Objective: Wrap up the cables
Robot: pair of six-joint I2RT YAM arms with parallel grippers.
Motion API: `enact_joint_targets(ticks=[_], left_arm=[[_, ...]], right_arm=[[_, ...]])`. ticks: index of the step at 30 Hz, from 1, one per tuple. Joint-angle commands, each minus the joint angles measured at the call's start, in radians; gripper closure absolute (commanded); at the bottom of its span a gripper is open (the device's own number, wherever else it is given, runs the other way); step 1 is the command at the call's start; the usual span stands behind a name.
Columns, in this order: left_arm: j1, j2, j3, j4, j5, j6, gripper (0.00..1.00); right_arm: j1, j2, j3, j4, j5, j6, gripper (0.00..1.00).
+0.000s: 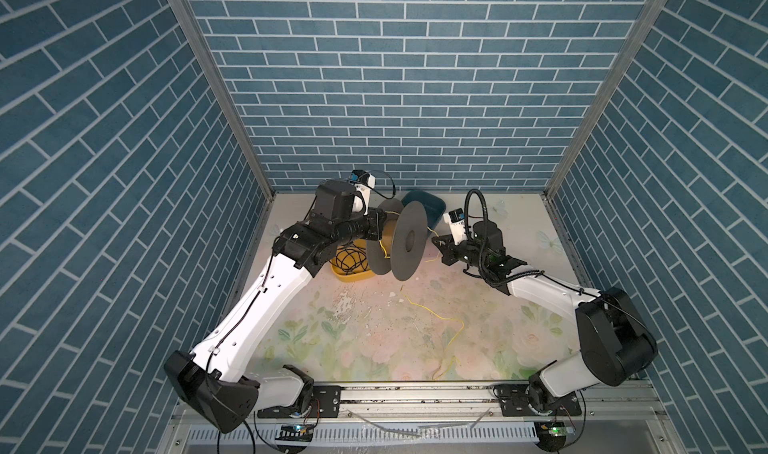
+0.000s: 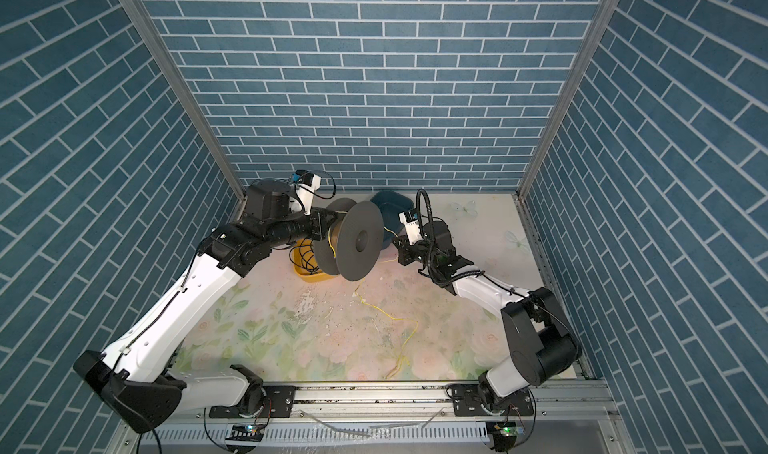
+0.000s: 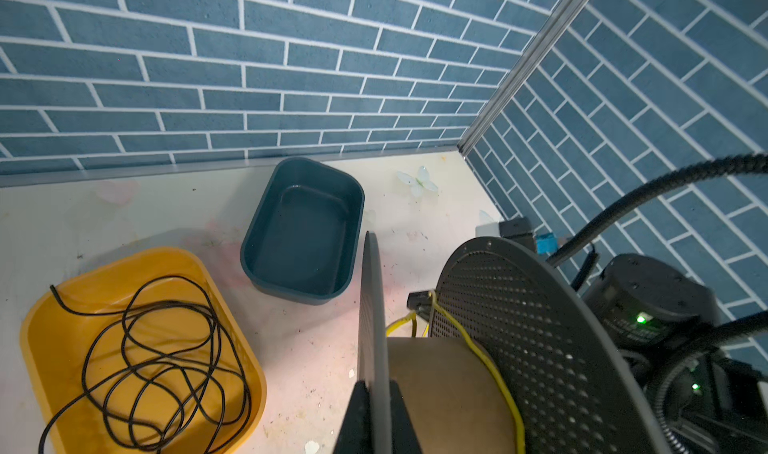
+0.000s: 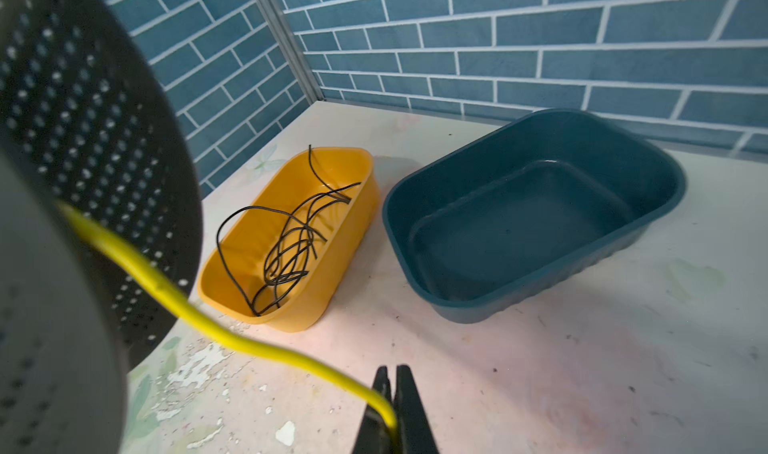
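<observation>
Winding is judged the step in hand: only a turn or so is seen on the core, and most of the length is not yet taken up.

In both top views the spool (image 1: 409, 240) is held clear of the table (image 1: 332, 340) near the far edge, about mid-width, with its axis roughly level. The left gripper (image 1: 379, 223) is clamped on one flange. The left arm is stretched long from the near-left corner, wrist rolled sideways. The right gripper (image 1: 436, 242) is set just beside the other flange, with the elbow folded by the right edge and the forearm reached inward. The yellow cable (image 1: 440, 317) is trailed loose over the table toward the near edge, right of middle.

Left wrist view: the left gripper's fingers (image 3: 357, 410) are seen pinched either side of the thin flange. The yellow cable (image 3: 484, 360) is laid across the brown core. The yellow tray (image 3: 41, 315) with black wires (image 3: 166, 348) and the empty blue tray (image 3: 305, 161) are parked by the far edge.

Right wrist view: the right gripper (image 4: 390, 385) is closed tight on the yellow cable (image 4: 249, 346), which is run up to the spool (image 4: 83, 119).

Light tension should be held on that span so turns are laid between the flanges, not over a rim. Table slack should be fed without snagging.
</observation>
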Motion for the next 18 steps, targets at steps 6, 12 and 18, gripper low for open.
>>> enact_joint_targets(ticks=[6,12,18], left_arm=[[0.021,-0.066,-0.077,0.37,-0.088,-0.099,1.0],[0.02,-0.077,-0.156,0.485,-0.153,-0.111,1.0],[0.02,-0.078,-0.198,0.539,-0.175,-0.115,1.0]], right_arm=[[0.059,0.043,-0.062,0.157,-0.109,0.163,1.0],[0.088,0.09,-0.064,0.328,-0.202,0.307,1.0],[0.106,0.133,-0.044,0.415,-0.266,0.368,1.0]])
